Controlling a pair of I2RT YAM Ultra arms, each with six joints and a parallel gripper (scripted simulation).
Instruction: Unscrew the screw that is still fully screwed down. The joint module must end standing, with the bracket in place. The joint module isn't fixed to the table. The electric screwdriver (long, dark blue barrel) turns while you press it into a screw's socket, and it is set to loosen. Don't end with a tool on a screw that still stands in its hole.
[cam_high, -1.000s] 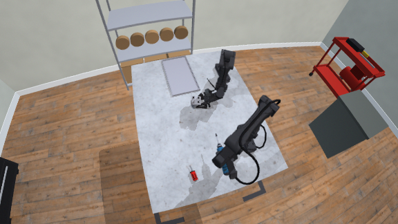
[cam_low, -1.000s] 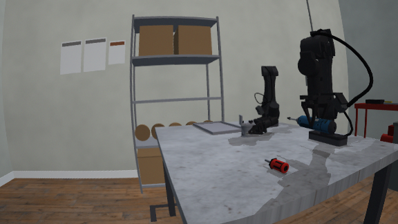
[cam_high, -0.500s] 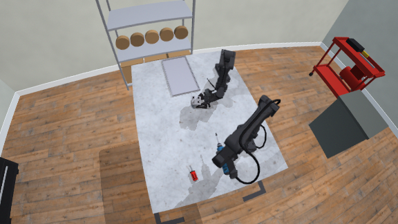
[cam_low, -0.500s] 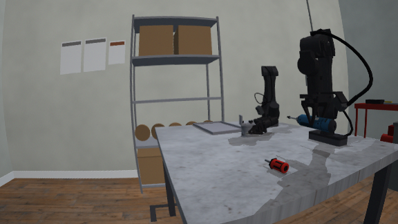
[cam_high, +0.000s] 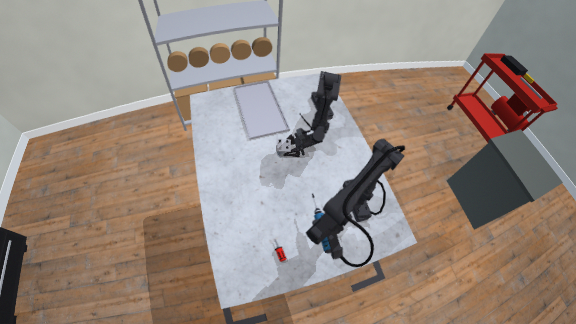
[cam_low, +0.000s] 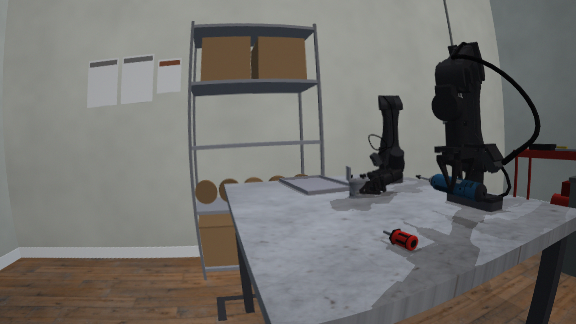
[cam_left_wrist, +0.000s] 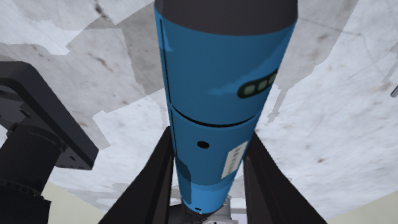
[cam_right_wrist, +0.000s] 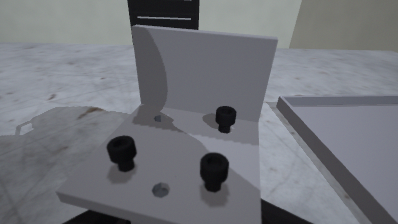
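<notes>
Three black screws, a left one (cam_right_wrist: 121, 150), a right one (cam_right_wrist: 214, 170) and a rear one (cam_right_wrist: 226, 117), stand raised in the bracket (cam_high: 285, 143) (cam_low: 348, 173) (cam_right_wrist: 205, 75), their shafts partly showing under the heads. Two small round openings also show in its flat plate, one near the front edge and one in the shadowed rear corner (whether a screw sits deep in that rear one, I cannot tell).

The joint module (cam_low: 356, 189) stands upright on the bench (cam_high: 240, 215) (cam_low: 310, 260) (cam_left_wrist: 320, 135) (cam_right_wrist: 50, 85), with the bracket on top. The right jaws (cam_high: 290, 148) (cam_low: 364, 186) are a bit more than half open and closed around the module, below the plate (which hides the contact itself).

Held in the left jaws (cam_high: 322, 229) (cam_low: 454, 187), which are somewhat less than half open, is the electric screwdriver (cam_high: 326, 244) (cam_low: 470, 188) (cam_left_wrist: 210, 90). Its blue barrel lies roughly level above the bench, with the bit well apart from the screws.

A red hand screwdriver (cam_high: 281, 254) (cam_low: 404, 240) lies on the bench, and a shallow grey tray (cam_high: 261, 110) (cam_low: 315, 185) (cam_right_wrist: 350, 140) rests near the module.
</notes>
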